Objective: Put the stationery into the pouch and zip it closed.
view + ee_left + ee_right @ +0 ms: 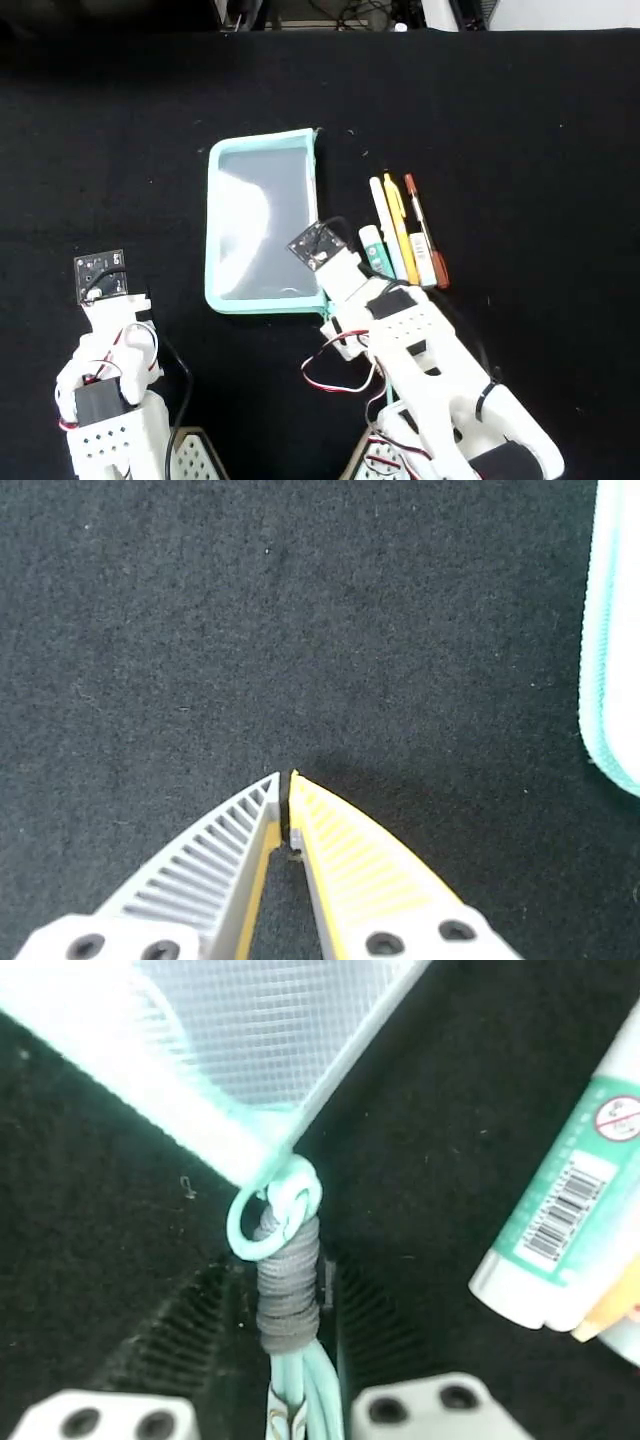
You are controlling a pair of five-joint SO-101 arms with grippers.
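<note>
The pouch (262, 225) lay flat mid-table, seemingly empty. The pens (405, 225) and glue stick (376, 250) lay just right of it, so I judged packing and zipping all undone. My right gripper (283, 1268) pinched the pouch's cord strap. My left gripper (289, 780), jaws together, hung over bare tablecloth (300, 610) to the left.

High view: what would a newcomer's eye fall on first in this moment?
The teal-edged pouch lies in the middle of the black table, clear face up. The right hand is shut on its cord strap at the near corner, and a row of pens lies beside the pouch on that arm's side.
</note>
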